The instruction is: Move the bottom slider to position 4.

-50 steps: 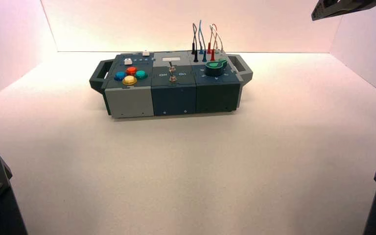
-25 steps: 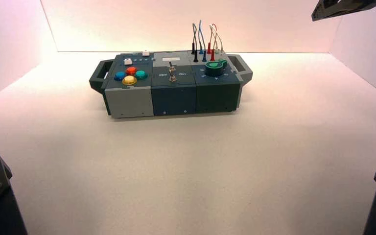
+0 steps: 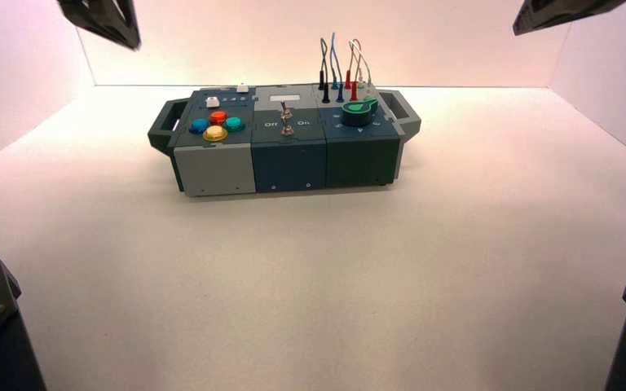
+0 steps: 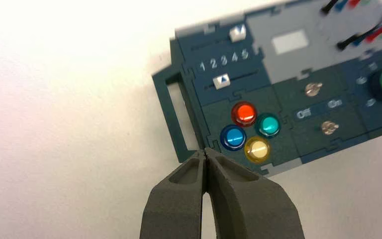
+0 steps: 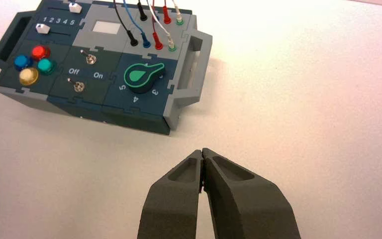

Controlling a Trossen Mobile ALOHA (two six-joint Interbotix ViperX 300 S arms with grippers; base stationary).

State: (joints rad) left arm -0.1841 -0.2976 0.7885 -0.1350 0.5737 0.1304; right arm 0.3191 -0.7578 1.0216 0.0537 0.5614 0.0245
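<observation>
My left gripper (image 4: 206,155) hangs above the left end of the box (image 3: 212,171), fingers pressed together with nothing between them. My right gripper (image 5: 202,154) is likewise closed and empty, held high over the bare bench (image 5: 303,99) on the box's right side, well apart from the work.

The bottom slider (image 4: 222,81) is the small white knob in the front slot of the dark panel, just under the printed row 1 2 3 4 5, with the rear slider (image 4: 237,33) in the slot beyond. In the left wrist view the knob appears to stand roughly under the 2 or 3 — I would not call it finer than that. So 4 lies farther along the slot toward the middle of the box, the side with the toggle switches (image 4: 312,89).

The relation that matters: the slot runs along the box's length, left to right, and the knob lies beyond my closed fingertips, past the cluster of coloured buttons (image 4: 251,132), toward the box's rear edge. My left arm is plainly the nearer one. As I judge it, I must reach forward over the buttons and come down on the knob's outer side — then nudge it inward along the slot, stopping short of 5.
</observation>
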